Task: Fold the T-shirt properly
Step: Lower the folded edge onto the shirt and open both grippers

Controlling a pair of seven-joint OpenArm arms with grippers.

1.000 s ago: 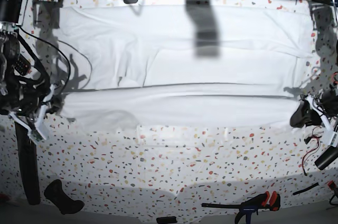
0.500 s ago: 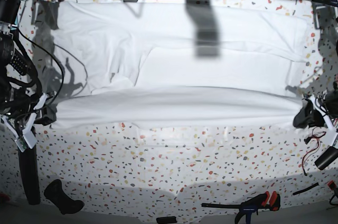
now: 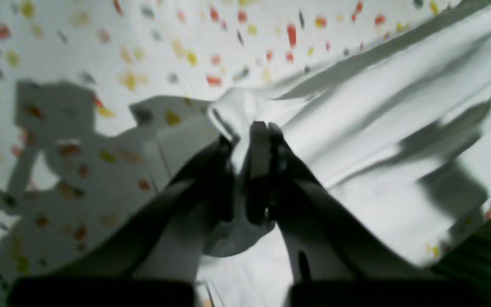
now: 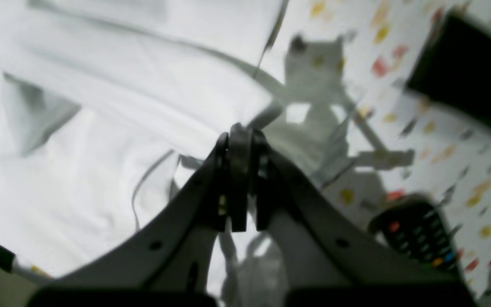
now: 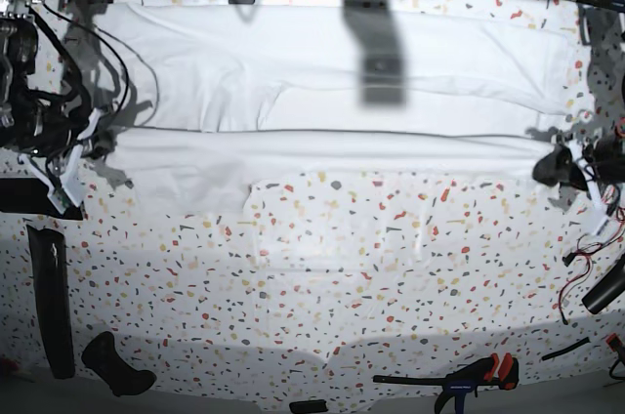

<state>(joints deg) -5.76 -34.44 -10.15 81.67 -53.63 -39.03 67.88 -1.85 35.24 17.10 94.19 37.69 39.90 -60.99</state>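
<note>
The white T-shirt (image 5: pixel 322 82) lies spread wide across the far half of the speckled tabletop (image 5: pixel 342 268), its near part folded back in a long band. At the band's right end, my left gripper (image 5: pixel 555 166) is shut on the cloth. Seen from the left wrist, the left gripper (image 3: pixel 249 134) pinches a bunched corner of the T-shirt (image 3: pixel 377 128). My right gripper (image 5: pixel 86 145) holds the band's left end. In the right wrist view, the right gripper (image 4: pixel 239 132) has its jaws pressed together at the edge of the T-shirt (image 4: pixel 100 128).
A black remote-like device (image 4: pixel 416 230) lies beside the right gripper. Along the table's near edge are a black and red clamp (image 5: pixel 479 375), a black handle (image 5: pixel 117 365) and a black bar (image 5: pixel 49 307). Cables (image 5: pixel 112 53) hang at the far left.
Both grippers have moved toward the back of the table, carrying the T-shirt's near edge with them. The fold is narrower and more speckled tabletop shows in front.
</note>
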